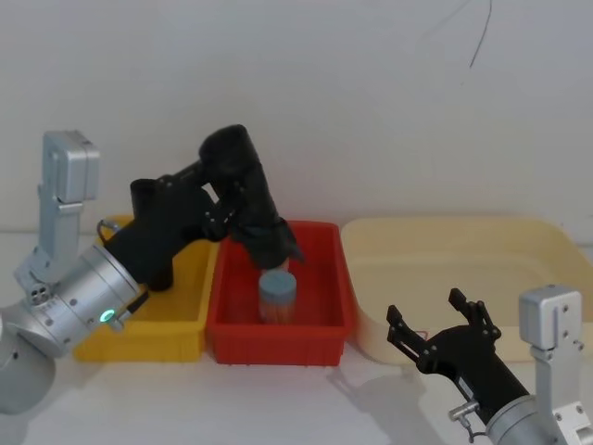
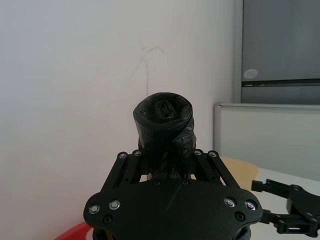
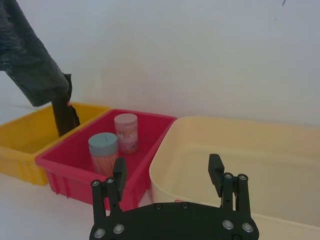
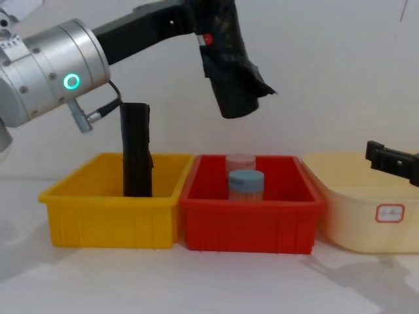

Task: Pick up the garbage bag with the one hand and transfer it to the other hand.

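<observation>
While my left gripper (image 1: 225, 197) pinches the garbage bag (image 1: 252, 209) high in the air, my right gripper (image 1: 426, 308) hangs low with its jaws spread.

My left jaws are pressed onto the crinkled black roll, which tilts with its lower end over the red bin (image 1: 278, 350), clear of the blue-lidded jar (image 1: 277, 295) and the pink-lidded jar (image 3: 126, 131) standing inside; a slimmer black roll (image 4: 136, 157) stands upright in the yellow bin (image 1: 139, 338) beside it; my right gripper holds nothing, near the front of the cream tub (image 1: 519, 236), well apart from the bag; all three containers sit side by side on the white table (image 1: 278, 408).
</observation>
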